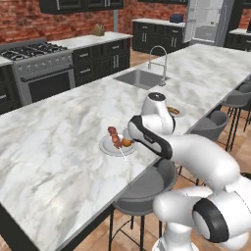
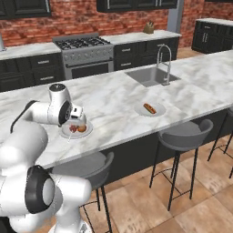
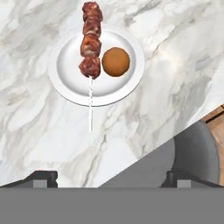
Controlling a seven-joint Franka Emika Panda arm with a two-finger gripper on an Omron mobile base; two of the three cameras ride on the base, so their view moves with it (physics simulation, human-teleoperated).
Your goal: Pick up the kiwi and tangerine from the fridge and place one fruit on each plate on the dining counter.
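room: brick-walled kitchen w/ dark cabinets; marble dining counter [image 1: 59,132] runs across the fg, sink [image 1: 138,77] set into it.
near plate [image 3: 65,74]: white, on the counter by the stool-side edge; tangerine [image 3: 116,61] is seen resting on it, just beside a meat skewer [image 3: 91,43] whose stick pokes off the rim.
far plate [image 2: 157,111]: further along the counter toward the sink; a small brownish-orange item is lying on it (too small to tell what it is).
kiwi: not made out anywhere in these views.
fridge [image 1: 206,22]: at the far end of the room, door seen open.
gripper [image 3: 111,178]: jaws spread wide, nothing between them; held above the near plate, looking down.
key relation: tangerine lies ahead of the tips, well apart, roughly centred btwn them.
judgement: tangerine looks delivered; kiwi prob. to be fetched next from the fridge, well away from the arm, so a base drive would be needed.
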